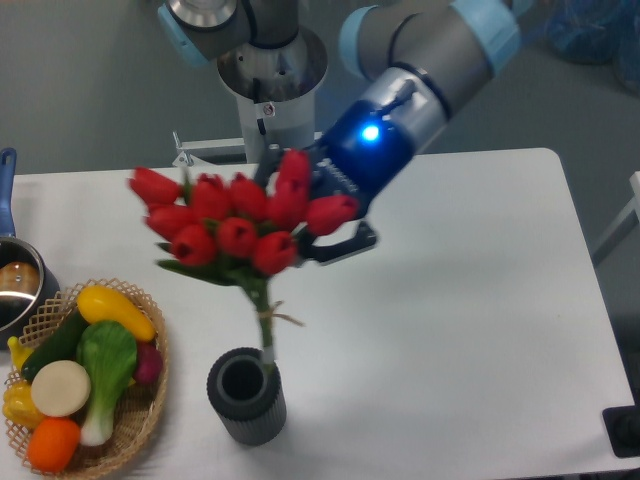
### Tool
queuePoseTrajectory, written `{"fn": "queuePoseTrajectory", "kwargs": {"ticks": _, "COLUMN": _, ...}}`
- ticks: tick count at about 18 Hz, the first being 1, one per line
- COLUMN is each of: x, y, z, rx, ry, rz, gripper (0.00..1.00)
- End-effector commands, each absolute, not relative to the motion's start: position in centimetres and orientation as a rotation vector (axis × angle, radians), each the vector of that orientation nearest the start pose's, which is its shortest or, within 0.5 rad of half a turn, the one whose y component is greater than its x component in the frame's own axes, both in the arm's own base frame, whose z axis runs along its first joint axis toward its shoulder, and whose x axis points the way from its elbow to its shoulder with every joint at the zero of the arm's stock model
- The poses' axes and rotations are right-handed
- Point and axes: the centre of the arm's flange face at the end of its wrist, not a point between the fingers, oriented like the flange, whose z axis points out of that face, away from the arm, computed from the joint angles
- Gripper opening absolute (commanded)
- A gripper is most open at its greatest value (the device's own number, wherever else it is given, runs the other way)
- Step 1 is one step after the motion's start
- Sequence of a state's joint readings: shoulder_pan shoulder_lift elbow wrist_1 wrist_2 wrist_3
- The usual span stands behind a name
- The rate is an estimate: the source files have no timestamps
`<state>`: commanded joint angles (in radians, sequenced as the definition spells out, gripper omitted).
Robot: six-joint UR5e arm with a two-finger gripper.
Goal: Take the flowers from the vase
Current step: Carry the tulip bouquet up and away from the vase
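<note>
The flowers (235,224), a bunch of red tulips with green leaves and a stem tied with pale string, hang in the air above the table. My gripper (310,225) is shut on the bunch from the right, its fingers partly hidden behind the blooms. The stem end (267,350) hangs just above the rim of the vase (246,396), a dark grey ribbed cup near the table's front edge. The vase's opening shows empty.
A wicker basket (140,420) of toy vegetables stands at the front left. A steel pot (18,285) with a blue handle sits at the left edge. The arm's base column (270,90) rises at the back.
</note>
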<state>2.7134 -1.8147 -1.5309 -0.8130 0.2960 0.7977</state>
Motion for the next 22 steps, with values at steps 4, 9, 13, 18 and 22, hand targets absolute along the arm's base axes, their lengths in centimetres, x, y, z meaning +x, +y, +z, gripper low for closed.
{"fn": "queuePoseTrajectory", "kwargs": {"ticks": 4, "x": -46.3, "y": 42.5, "z": 52.5, "rx": -1.835, "ry": 0.016, "rz": -0.281, "gripper": 0.37}}
{"fn": "queuePoseTrajectory", "kwargs": {"ticks": 9, "x": -47.6, "y": 41.5, "z": 52.4, "rx": -1.835, "ry": -0.001, "rz": -0.257, "gripper": 0.37}}
{"fn": "queuePoseTrajectory", "kwargs": {"ticks": 13, "x": -48.4, "y": 40.9, "z": 52.7, "rx": -1.833, "ry": -0.008, "rz": -0.24, "gripper": 0.37}}
{"fn": "queuePoseTrajectory", "kwargs": {"ticks": 18, "x": -49.1, "y": 40.0, "z": 52.6, "rx": -1.832, "ry": -0.023, "rz": -0.227, "gripper": 0.37}}
{"fn": "queuePoseTrajectory", "kwargs": {"ticks": 22, "x": -49.2, "y": 39.8, "z": 52.5, "rx": -1.832, "ry": -0.017, "rz": -0.219, "gripper": 0.37}}
